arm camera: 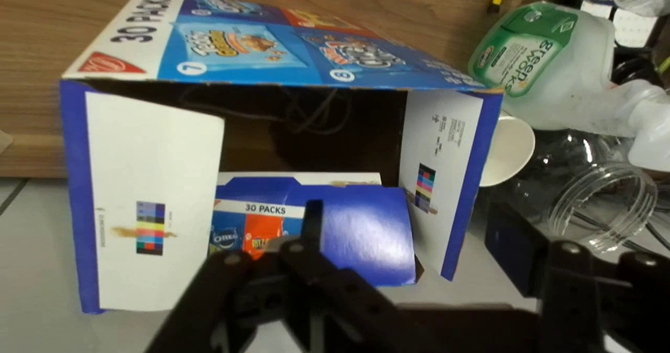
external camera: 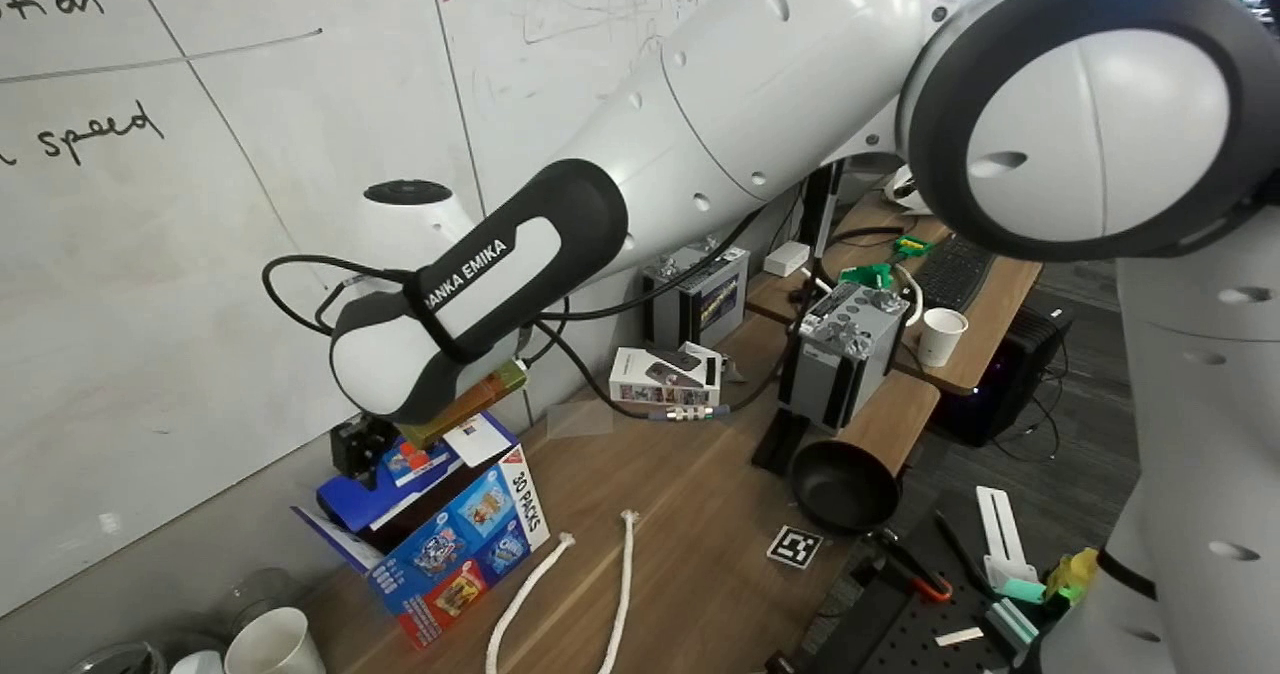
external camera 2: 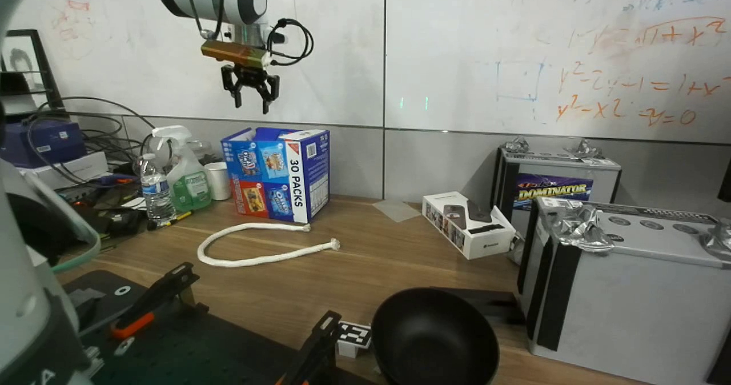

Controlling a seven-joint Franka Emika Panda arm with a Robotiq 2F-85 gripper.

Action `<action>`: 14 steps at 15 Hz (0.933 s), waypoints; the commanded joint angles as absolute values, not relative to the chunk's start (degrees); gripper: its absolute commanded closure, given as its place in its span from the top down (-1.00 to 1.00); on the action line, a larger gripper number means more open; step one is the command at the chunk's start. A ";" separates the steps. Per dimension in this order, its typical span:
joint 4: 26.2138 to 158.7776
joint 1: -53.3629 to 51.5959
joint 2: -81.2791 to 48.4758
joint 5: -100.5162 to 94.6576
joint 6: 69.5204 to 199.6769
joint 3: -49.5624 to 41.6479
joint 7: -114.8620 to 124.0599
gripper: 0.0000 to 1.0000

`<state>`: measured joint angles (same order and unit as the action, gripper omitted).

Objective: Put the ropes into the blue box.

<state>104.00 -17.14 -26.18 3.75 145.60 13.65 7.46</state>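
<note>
The blue box (external camera: 470, 544) stands on the table against the wall with its top flaps open; it shows in both exterior views (external camera 2: 274, 173) and in the wrist view (arm camera: 293, 49). A white rope (external camera 2: 203, 251) lies in a U shape on the table in front of the box; two of its strands show in an exterior view (external camera: 624, 584). Thin pale looped strands (arm camera: 322, 114) show dimly inside the box in the wrist view. My gripper (external camera 2: 252, 107) is open and empty, above the box opening and apart from it; its fingers show blurred in the wrist view (arm camera: 413, 238).
A spray bottle (external camera 2: 193, 188), water bottle (external camera 2: 157, 193) and white cup (external camera 2: 218, 180) stand beside the box. A white phone box (external camera 2: 468, 228), grey battery-like boxes (external camera 2: 628, 293) and a black pan (external camera 2: 434, 339) are on the table. The whiteboard wall (external camera 2: 342, 48) rises close behind.
</note>
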 commanded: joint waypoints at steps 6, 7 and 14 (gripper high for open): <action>110.25 -18.29 -19.93 4.39 132.12 15.67 6.20 1.00; 111.37 -18.79 -20.09 4.17 132.00 16.18 6.07 1.00; 120.47 -24.00 -24.03 -1.52 141.45 15.16 11.90 1.00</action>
